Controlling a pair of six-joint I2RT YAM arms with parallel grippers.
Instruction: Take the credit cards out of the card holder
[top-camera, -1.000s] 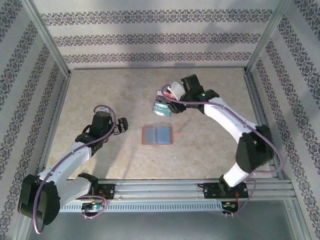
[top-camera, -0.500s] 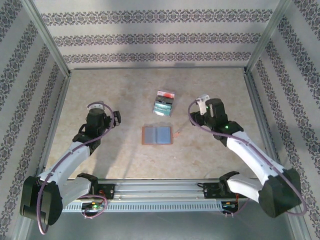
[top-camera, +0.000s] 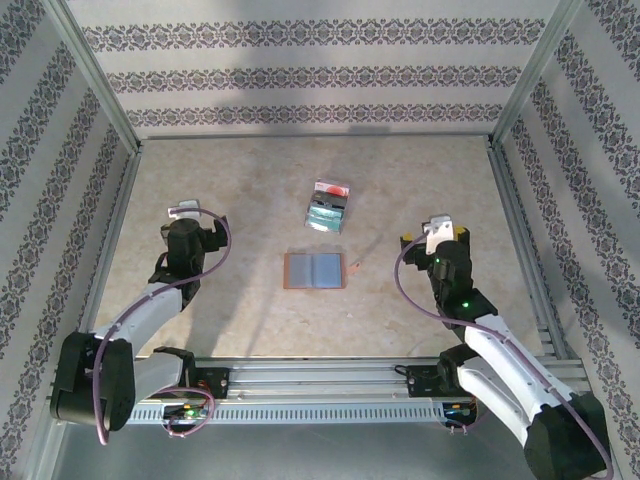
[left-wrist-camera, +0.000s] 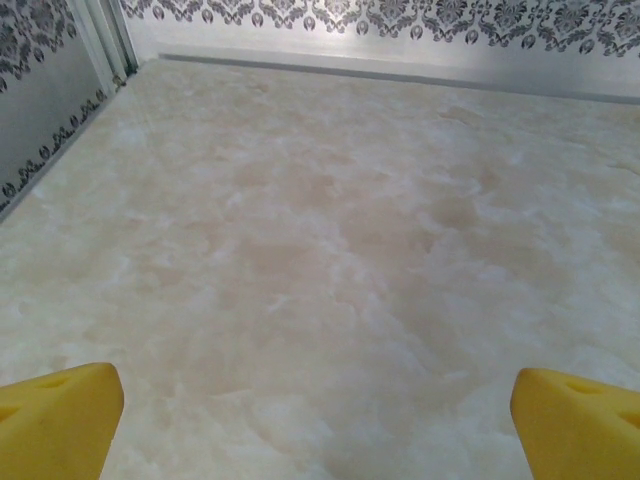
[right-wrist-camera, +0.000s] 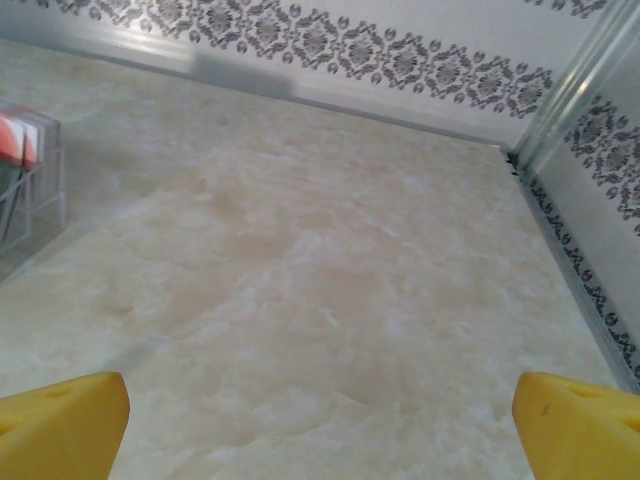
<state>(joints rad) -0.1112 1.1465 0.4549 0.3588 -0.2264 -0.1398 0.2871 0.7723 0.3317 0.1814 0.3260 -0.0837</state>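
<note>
the card holder (top-camera: 315, 270) lies open flat in the middle of the desk (top-camera: 250, 180), long axis running left to right. the left pincer (top-camera: 185, 213) and right pincer (top-camera: 437, 232) flank it, both wide and empty, well apart from it. the right looks slightly nearer, on the tab side, though the margin is too fine to be sure.

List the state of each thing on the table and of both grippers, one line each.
card holder: open flat, inside facing up, nothing touching it.
clear case: apart from the card holder, with cards inside.
left gripper: open, empty.
right gripper: open, empty.
</note>
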